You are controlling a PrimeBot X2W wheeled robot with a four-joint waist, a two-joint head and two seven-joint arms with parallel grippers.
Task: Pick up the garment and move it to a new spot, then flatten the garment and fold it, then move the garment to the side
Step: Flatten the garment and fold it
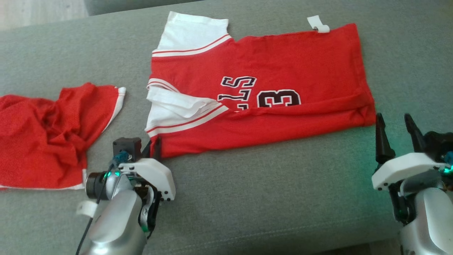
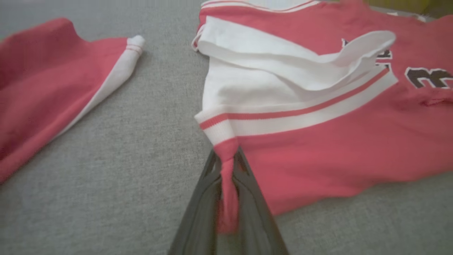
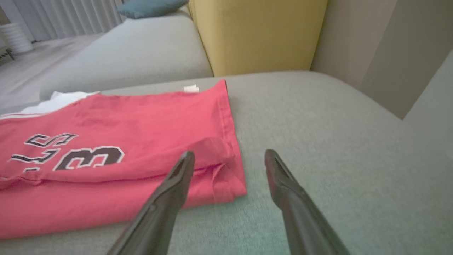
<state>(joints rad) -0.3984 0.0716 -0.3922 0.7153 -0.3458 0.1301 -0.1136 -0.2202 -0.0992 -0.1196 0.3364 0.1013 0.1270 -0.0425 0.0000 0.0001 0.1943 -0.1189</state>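
The garment is a red jersey with white sleeves and black numbers, lying sideways on a grey sofa seat, its near long edge folded over. My left gripper is shut on the jersey's near left corner; in the left wrist view red fabric is pinched between the dark fingers. At the jersey's near right corner my right gripper stands open, with the left finger over the fabric edge and the right finger over bare cushion.
A second red garment with white trim lies crumpled on the left of the seat. A yellow cushion block and a beige wall stand behind the seat. A white tag pokes from the jersey's far edge.
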